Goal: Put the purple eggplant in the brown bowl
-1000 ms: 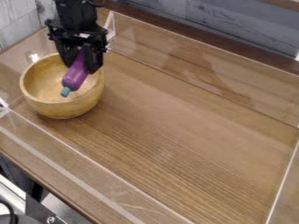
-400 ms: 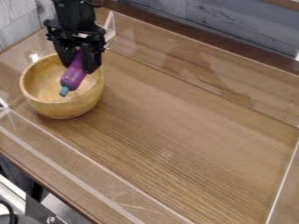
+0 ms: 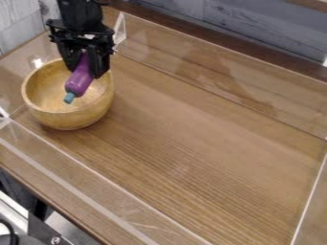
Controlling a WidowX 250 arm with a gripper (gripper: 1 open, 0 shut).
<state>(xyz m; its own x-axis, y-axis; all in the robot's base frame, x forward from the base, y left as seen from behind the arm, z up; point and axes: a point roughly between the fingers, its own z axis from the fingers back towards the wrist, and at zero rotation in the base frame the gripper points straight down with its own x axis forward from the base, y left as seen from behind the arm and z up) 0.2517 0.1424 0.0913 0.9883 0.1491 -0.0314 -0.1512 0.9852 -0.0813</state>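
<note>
Shifted slightly upward, the purple toy eggplant (image 3: 79, 80) is gripped by the black gripper (image 3: 86, 55) over the brown wooden bowl (image 3: 56, 112), within its rim, bare tabletop (image 3: 192, 144) beside

The tips of the jaws (image 3: 84, 55) are blurred into the dark arm (image 3: 82, 17), which is cut off by the top edge. The worktop's (image 3: 192, 134) near end is cropped.

I see a smooth wooden bowl (image 3: 52, 113), a glossy purple eggplant (image 3: 82, 78) (plastic-looking) and a wood-look table (image 3: 192, 134).
</note>
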